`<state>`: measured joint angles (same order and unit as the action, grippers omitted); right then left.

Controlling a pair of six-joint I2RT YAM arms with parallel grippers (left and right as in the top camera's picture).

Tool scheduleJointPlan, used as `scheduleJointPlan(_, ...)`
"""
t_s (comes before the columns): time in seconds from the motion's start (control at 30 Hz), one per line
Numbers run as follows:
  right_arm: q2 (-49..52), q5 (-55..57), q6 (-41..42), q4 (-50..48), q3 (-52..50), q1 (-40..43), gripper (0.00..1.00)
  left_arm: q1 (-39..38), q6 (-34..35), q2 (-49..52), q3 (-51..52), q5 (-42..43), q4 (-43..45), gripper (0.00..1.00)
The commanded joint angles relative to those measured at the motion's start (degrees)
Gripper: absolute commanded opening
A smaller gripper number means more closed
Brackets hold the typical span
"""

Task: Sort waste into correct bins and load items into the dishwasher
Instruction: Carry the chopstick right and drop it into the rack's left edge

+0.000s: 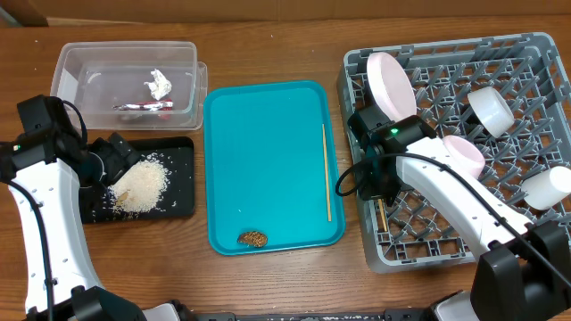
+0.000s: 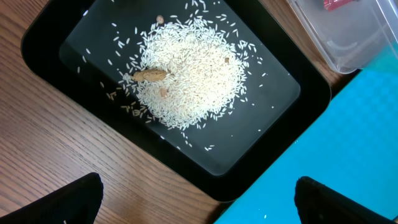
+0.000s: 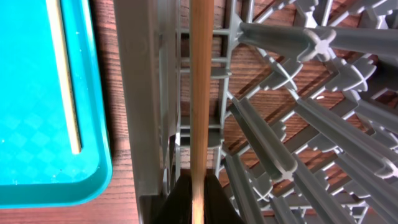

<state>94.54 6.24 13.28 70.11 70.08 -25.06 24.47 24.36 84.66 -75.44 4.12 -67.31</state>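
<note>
My right gripper (image 1: 378,189) (image 3: 197,199) is shut on a wooden chopstick (image 3: 200,74) and holds it over the left inner edge of the grey dish rack (image 1: 535,53) (image 3: 140,93). The other chopstick (image 1: 326,169) (image 3: 65,74) lies on the teal tray (image 1: 268,152). The rack holds a white plate (image 1: 391,83), a pale bowl (image 1: 464,153) and a white cup (image 1: 491,109). My left gripper (image 1: 116,160) (image 2: 199,199) is open and empty above the corner of the black tray (image 1: 178,147) (image 2: 267,93), which holds rice (image 1: 141,185) (image 2: 186,74). A brown lump (image 1: 253,238) lies on the teal tray.
The clear tub (image 1: 125,58) at the back left holds the tissue (image 1: 160,83) and the red-and-white wrapper (image 1: 143,106). Another white dish (image 1: 546,187) sits at the rack's right edge. A small tan scrap (image 2: 151,75) lies in the rice.
</note>
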Motion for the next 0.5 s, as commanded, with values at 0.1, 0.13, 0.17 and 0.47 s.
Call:
scheduleJointPlan(0.1,-1.1,0.2,-0.2,-0.7,-0.4,0.2,0.22,-0.2,1.0,0.4,0.3,0.4,0.1,1.0)
scheduleJointPlan(0.13,-1.1,0.2,-0.2,-0.7,-0.4,0.2,0.23,-0.2,1.0,0.4,0.3,0.4,0.1,1.0)
scheduleJointPlan(0.17,-1.1,0.2,-0.2,-0.7,-0.4,0.2,0.27,-0.2,1.0,0.4,0.3,0.4,0.1,1.0)
scheduleJointPlan(0.47,-1.1,0.2,-0.3,-0.7,-0.4,0.2,0.33,-0.2,1.0,0.4,0.3,0.4,0.1,1.0)
